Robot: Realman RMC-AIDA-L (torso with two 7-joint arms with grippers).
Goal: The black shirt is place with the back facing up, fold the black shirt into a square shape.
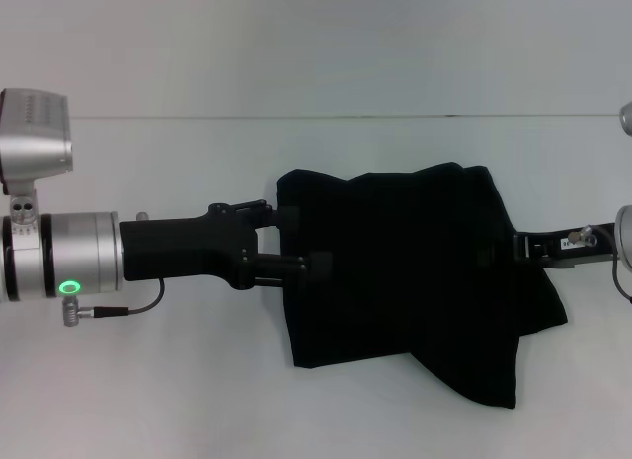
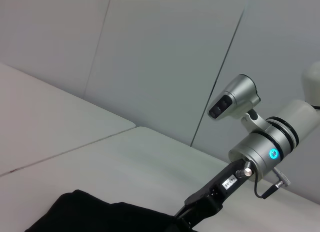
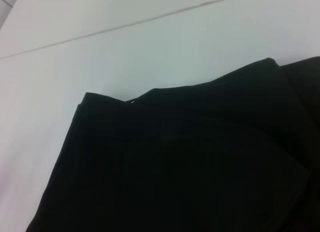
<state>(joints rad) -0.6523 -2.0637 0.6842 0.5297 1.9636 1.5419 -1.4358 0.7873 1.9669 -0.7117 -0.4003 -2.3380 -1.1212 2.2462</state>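
1. Two grippers reach over the shirt [image 1: 415,271] from opposite sides. The left gripper [image 1: 301,244] has its fingers [image 1: 318,266] at the shirt's left edge, one finger high and one low, with the edge under them; they are open above the cloth, not clamped on it.
2. The right gripper [image 1: 521,248] reaches in from the other side, and its fingertips vanish against the black cloth near its right edge. Their state cannot be told; in the left wrist view the same gripper [image 2: 192,212] ends at the cloth, its tips hidden.
3. Outward from the fingers, the shirt spans the whole gap between them, already doubled into a rough block on the white table [image 1: 148,380]. Its far edge is wavy, and a loose corner sags toward the robot, below the right fingers.
4. The step in hand looks like a mid-fold: only the right gripper at the cloth, the bundle not yet square.
5. The next move likely calls for drawing the cloth straight toward the far side with the right gripper alone, laying it flat, then tucking the sagging corner in line.
6. No lettering shows on the cloth.
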